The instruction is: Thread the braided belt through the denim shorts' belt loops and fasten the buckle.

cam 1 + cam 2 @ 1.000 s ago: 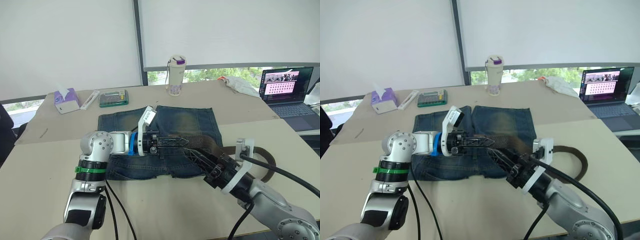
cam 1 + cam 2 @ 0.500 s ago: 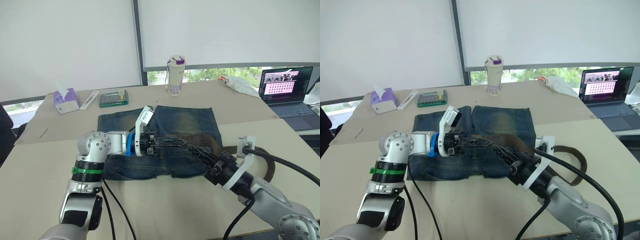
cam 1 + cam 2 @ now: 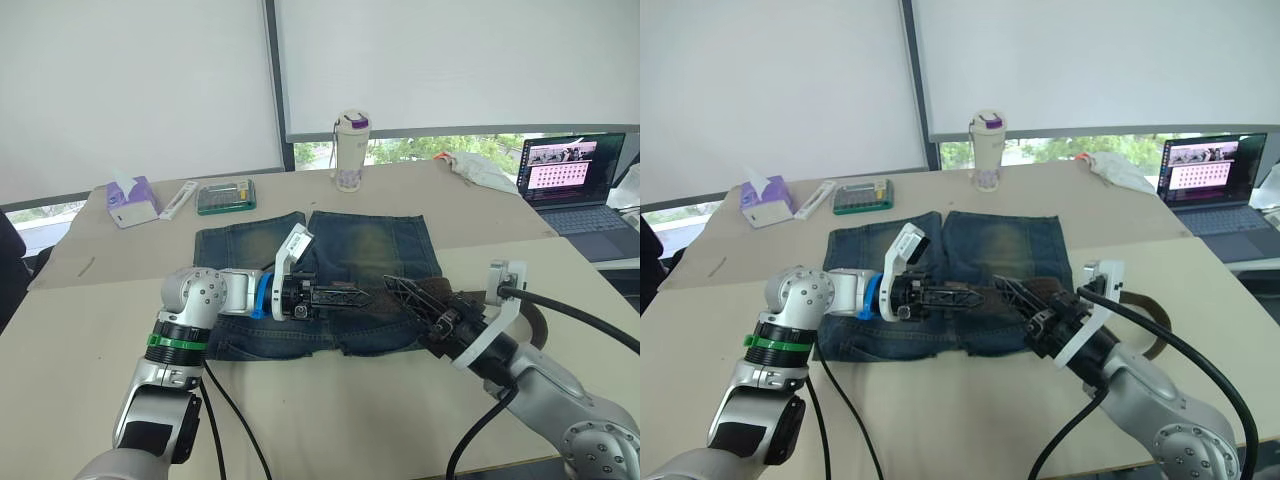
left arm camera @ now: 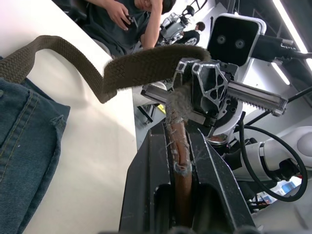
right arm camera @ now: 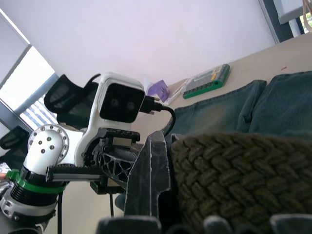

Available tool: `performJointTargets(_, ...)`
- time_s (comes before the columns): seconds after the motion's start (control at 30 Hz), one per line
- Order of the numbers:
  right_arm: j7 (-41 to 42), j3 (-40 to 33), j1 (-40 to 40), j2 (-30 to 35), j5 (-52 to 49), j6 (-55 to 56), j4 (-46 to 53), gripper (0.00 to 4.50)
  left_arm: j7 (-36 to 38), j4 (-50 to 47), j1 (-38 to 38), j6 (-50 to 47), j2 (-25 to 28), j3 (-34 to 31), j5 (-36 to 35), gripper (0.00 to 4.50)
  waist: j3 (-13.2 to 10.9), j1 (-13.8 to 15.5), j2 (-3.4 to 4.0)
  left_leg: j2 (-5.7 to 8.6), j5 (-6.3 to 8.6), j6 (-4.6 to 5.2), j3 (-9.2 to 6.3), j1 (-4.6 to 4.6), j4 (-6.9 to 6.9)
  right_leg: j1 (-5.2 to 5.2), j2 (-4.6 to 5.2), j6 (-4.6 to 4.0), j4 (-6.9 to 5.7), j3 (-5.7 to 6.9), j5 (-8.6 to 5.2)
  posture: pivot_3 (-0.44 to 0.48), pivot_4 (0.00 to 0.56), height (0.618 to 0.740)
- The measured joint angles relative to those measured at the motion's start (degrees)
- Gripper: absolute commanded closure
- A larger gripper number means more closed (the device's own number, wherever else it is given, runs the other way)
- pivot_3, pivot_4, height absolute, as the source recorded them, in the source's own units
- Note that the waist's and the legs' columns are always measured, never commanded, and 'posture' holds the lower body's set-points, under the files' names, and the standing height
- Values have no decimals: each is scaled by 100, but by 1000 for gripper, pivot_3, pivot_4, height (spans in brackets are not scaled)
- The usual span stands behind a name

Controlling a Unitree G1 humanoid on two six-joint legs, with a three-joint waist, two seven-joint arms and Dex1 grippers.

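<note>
The denim shorts (image 3: 372,240) lie flat on the table, waistband toward me. My left gripper (image 3: 366,296) reaches from the left over the waistband and is shut on the frayed tip of the braided belt (image 4: 177,146). Just to its right, my right gripper (image 3: 393,286) is shut on the same strap (image 5: 234,180), almost tip to tip with the left one. From there the brown belt (image 3: 1152,322) trails off the shorts in a loop on the table at the right. The belt loops are hidden under the grippers. The buckle is out of view.
Behind the shorts stand a bottle (image 3: 352,150), a green case (image 3: 227,196), a white stick-like item (image 3: 180,199) and a tissue box (image 3: 133,200). A laptop (image 3: 570,175) and a cloth (image 3: 480,168) sit at the far right. People (image 4: 126,19) show beyond the table.
My right gripper has closed on the belt. My left gripper has dropped a little closer to the waistband and still holds the belt tip.
</note>
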State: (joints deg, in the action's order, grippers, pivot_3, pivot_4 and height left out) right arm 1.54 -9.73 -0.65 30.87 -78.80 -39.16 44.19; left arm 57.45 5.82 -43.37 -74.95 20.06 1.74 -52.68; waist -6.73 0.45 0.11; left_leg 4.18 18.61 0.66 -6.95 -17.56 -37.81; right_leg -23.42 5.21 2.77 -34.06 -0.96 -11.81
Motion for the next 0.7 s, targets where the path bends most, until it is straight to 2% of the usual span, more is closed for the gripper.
performJointTargets(0.03,40,1,35,61,-1,0,0,4404,1,4,0,0,2,31,22,4500,0,1,-1,0,0,0,0,-1,0,0,0,0,0,0,0,0,150,740)
performJointTargets(0.2,229,33,168,222,-25,-3,-4,2748,34,34,-3,117,2,74,83,4500,-2,-6,-3,-2,0,0,1,-1,0,0,-1,0,0,0,0,0,150,740)
performJointTargets(0.47,367,107,169,353,-22,-4,-28,2748,63,38,-11,166,18,69,86,4500,-5,1,-7,-2,0,0,1,-1,0,0,1,0,0,0,-1,0,150,740)
performJointTargets(0.67,421,239,159,466,32,-24,-162,4476,127,26,-10,235,79,81,96,4500,-7,1,-8,-2,0,0,0,-1,0,0,0,0,1,1,-1,0,150,740)
performJointTargets(0.7,426,252,153,467,50,-24,-163,4476,124,26,-10,235,87,81,100,4500,-7,2,-8,-1,0,-1,1,-2,0,0,1,0,1,0,-1,0,150,740)
